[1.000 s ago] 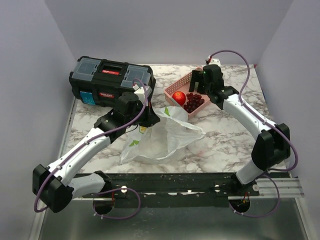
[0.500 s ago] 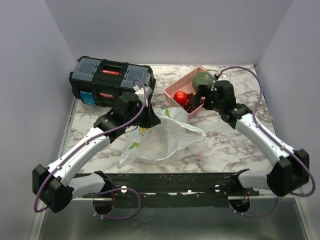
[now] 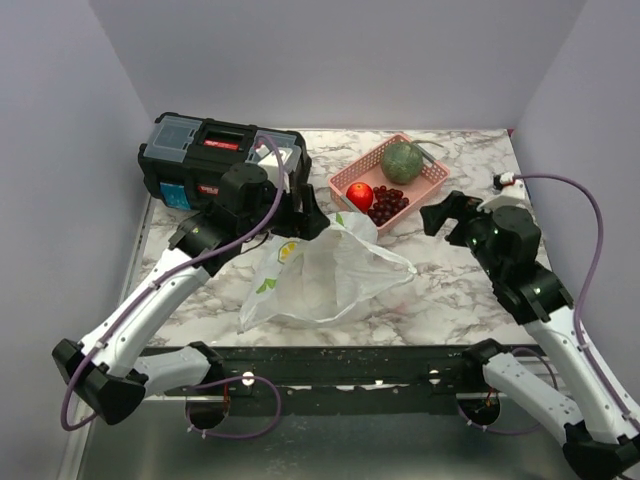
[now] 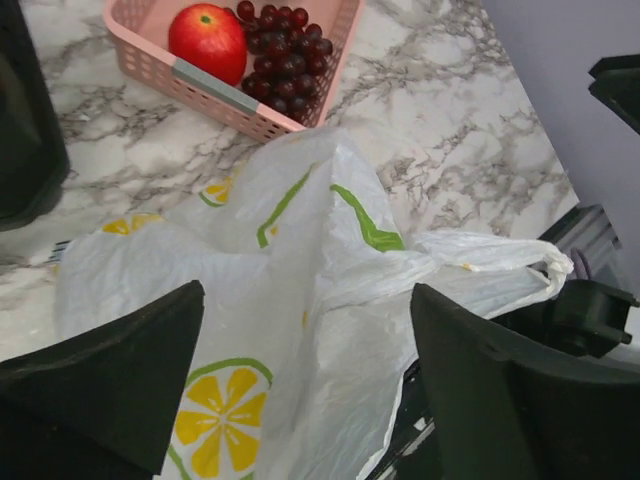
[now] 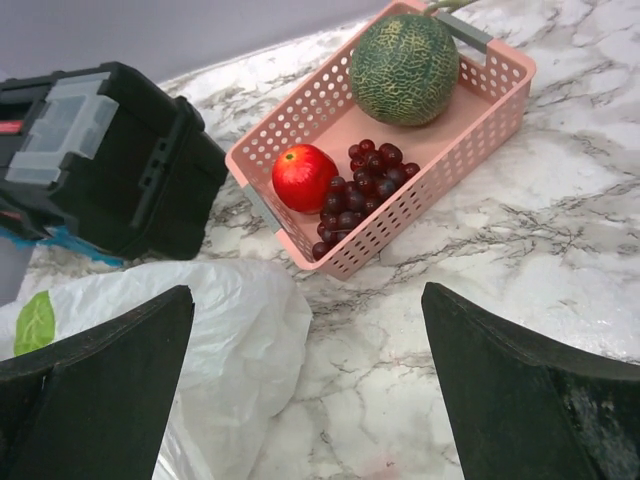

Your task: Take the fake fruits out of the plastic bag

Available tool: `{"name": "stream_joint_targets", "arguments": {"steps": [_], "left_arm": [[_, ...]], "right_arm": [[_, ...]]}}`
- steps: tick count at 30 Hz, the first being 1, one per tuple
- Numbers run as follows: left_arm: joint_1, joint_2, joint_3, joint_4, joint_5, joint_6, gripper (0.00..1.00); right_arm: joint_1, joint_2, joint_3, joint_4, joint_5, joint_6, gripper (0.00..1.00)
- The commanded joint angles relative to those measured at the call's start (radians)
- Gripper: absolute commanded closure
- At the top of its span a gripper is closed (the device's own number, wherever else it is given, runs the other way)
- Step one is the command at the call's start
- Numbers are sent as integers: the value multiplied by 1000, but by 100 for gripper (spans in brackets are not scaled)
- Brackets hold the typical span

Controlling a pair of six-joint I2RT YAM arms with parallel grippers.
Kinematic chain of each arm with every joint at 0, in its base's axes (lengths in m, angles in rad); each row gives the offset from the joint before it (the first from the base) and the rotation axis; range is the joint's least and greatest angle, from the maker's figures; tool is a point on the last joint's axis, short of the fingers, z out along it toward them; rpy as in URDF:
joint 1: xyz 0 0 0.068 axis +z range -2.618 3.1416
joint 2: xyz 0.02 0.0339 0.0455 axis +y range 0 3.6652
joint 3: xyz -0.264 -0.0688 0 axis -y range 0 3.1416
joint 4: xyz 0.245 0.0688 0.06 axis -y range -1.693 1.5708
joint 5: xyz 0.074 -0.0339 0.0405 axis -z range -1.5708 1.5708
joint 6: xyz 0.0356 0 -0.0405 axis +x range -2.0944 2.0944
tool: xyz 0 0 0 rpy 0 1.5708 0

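Marble-pattern tabletop with plain pale walls around it.

Top view: a pink slotted plastic basket sits at the far middle. All three fruits are inside it. The round dull-green melon is at the far end. The small glossy red apple and the bunch of dark red grapes are at the near end, side by side. A crinkly translucent white plastic bag with yellow-green prints lies crumpled on the marble just in front of the basket. A black plastic toolbox stands far left. The left gripper is over the bag's far edge. The right gripper hangs right of the basket, apart from it.

Left wrist view: both fingers are spread wide and grip nothing. The bag bunches up below and between them. The apple and grapes show in the basket corner beyond the bag.

Right wrist view: the fingers are spread wide with nothing between them, the bag and bare marble below. The melon, apple and grapes are all in the basket ahead. The toolbox is to its left, and a bag edge is near the basket's closest corner.
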Motion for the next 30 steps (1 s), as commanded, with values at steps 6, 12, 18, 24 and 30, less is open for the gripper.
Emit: {"name": "stream_joint_targets", "arguments": {"steps": [6,12,18,24,30], "left_arm": [[-4,-248,101,-92,-284,118,1],[-3,-431,89,28,-319,118,1],[-3,-556,54,146,-311,127,1],[-4,-636,3,213,-342,148,1],[-4,-620,-4,204,-346,139,1]], "right_arm": [[-1,-164,91,-149,47,20,1],[-1,-235,161,-210,82,16,0],[-2,-322,215,-236,120,9,0],[-1,-370,242,-244,170,7,0],[-1,-386,247,-233,188,20,0]]}}
